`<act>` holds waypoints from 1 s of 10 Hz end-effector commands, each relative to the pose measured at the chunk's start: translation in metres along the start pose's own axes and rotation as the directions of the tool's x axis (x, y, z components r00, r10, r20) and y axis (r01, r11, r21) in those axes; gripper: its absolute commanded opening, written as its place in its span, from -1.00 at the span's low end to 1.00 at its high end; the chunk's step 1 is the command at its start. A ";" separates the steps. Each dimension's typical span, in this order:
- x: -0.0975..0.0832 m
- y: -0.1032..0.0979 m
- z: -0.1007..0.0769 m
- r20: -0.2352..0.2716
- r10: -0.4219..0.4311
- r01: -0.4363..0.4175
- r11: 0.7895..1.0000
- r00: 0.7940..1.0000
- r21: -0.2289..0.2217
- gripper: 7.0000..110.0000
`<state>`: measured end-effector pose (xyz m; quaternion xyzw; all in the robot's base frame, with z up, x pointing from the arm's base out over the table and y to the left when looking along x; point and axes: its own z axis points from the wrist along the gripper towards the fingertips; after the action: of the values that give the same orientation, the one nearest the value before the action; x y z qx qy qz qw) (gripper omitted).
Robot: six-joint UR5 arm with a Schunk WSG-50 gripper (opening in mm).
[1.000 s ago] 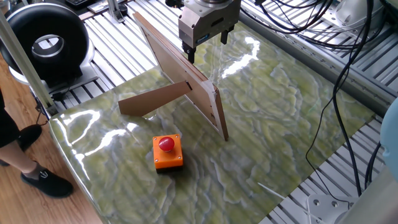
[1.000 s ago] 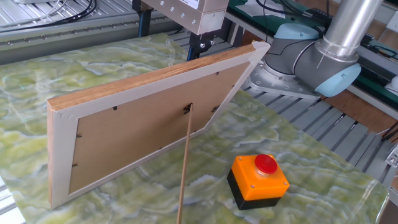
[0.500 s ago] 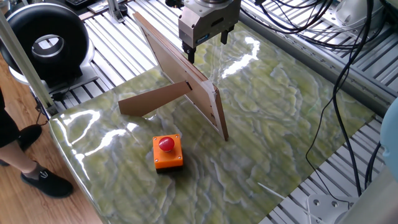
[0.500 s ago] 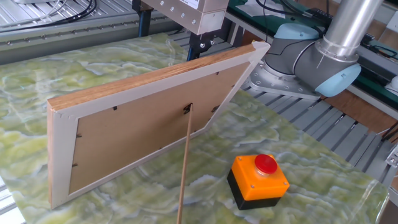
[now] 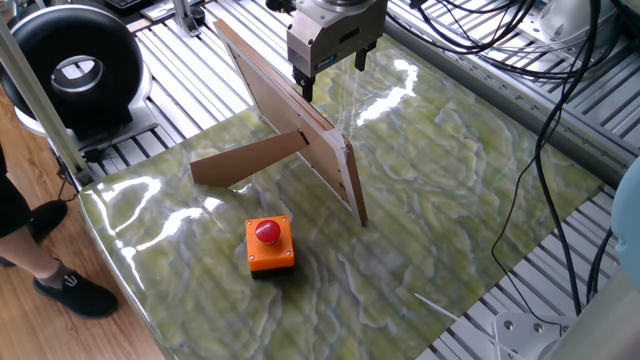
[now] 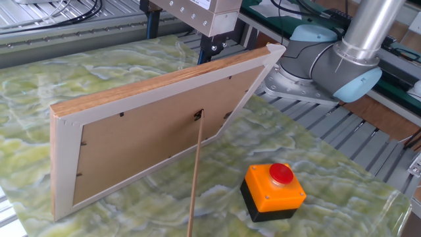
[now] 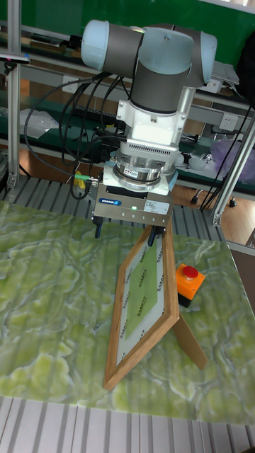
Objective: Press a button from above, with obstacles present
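Note:
The button (image 5: pixel 267 232) is a red dome on an orange box, standing on the green marbled table (image 5: pixel 450 190) near its front-left edge; it also shows as the button (image 6: pixel 281 174) and the button (image 7: pixel 190 272). The obstacles are a large upright framed board (image 5: pixel 300 125) and a brown strip (image 5: pixel 248 160) propped against it. The strip side of the board (image 6: pixel 151 135) faces the button. My gripper (image 5: pixel 333 72) hangs above the table on the board's far side, away from the button. In the tall view my gripper (image 7: pixel 125 233) is open, nothing between its fingers.
A black round device (image 5: pixel 75 65) sits on the slatted frame at the back left. A person's foot (image 5: pixel 70 288) is on the floor by the left table edge. Cables (image 5: pixel 560 60) hang at the right. The robot base (image 6: pixel 309 56) stands behind the board.

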<state>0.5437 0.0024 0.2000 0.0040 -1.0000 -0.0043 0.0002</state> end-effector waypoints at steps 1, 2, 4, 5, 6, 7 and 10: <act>0.000 0.002 0.000 0.000 0.000 0.000 1.000 1.000 0.000 0.94; -0.014 -0.009 0.000 0.057 0.016 -0.019 0.999 0.998 0.042 0.94; -0.015 -0.008 0.000 0.059 0.017 -0.019 0.999 0.998 0.039 -1.00; -0.015 -0.008 0.000 0.059 0.017 -0.019 0.999 0.998 0.039 -1.00; -0.015 -0.008 0.000 0.059 0.017 -0.019 0.999 0.998 0.041 -1.00; -0.015 -0.008 0.000 0.059 0.017 -0.019 0.999 0.998 0.041 -1.00; -0.015 -0.008 0.000 0.059 0.017 -0.019 0.999 0.998 0.041 -1.00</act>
<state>0.5571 -0.0072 0.1989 -0.0030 -0.9994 0.0208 -0.0263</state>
